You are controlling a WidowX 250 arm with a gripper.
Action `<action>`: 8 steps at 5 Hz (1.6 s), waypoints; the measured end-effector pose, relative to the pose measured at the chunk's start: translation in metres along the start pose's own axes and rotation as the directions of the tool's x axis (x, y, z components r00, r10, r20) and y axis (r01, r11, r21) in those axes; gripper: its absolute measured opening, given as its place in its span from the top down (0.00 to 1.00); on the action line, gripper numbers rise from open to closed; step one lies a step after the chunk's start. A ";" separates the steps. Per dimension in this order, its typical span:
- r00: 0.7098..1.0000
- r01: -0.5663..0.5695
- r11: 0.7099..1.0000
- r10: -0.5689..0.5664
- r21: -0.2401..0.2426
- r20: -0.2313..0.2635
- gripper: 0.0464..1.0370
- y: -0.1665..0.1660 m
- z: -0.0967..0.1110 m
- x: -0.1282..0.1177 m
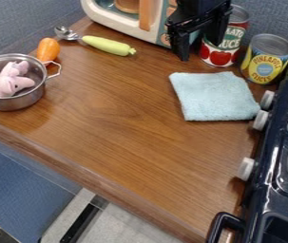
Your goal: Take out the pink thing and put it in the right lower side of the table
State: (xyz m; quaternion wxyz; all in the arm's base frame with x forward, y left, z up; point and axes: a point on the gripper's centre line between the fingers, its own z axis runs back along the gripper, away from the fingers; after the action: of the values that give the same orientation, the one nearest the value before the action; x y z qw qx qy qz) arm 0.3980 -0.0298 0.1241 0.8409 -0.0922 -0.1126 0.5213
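Observation:
The pink thing, a soft plush-like piece, lies inside a small metal pot at the left edge of the table. The black gripper hangs at the upper right, in front of the tomato can and above the back of the table, far to the right of the pot. Its two fingers are spread apart with nothing held between them. The lower right side of the wooden table lies beside the stove.
A light blue cloth lies right of centre. Behind it stand a tomato can and a pineapple can. An orange carrot, a green-handled scoop and a toy oven are at the back; the stove borders the right.

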 end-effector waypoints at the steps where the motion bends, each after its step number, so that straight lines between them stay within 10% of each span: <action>1: 1.000 -0.003 1.000 0.004 0.030 -0.012 0.04 0.005 -0.011 -0.001; 3: 0.997 -0.064 0.996 0.066 0.054 -0.036 0.04 0.041 0.017 0.021; 5: 0.981 -0.188 0.979 0.183 0.077 0.070 0.04 0.130 0.063 0.053; 8: 0.965 -0.258 0.942 0.238 0.216 0.112 0.04 0.237 0.029 0.114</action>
State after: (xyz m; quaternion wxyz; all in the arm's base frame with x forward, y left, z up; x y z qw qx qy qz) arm 0.2361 0.1779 0.0977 0.7680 0.0137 -0.0748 0.6359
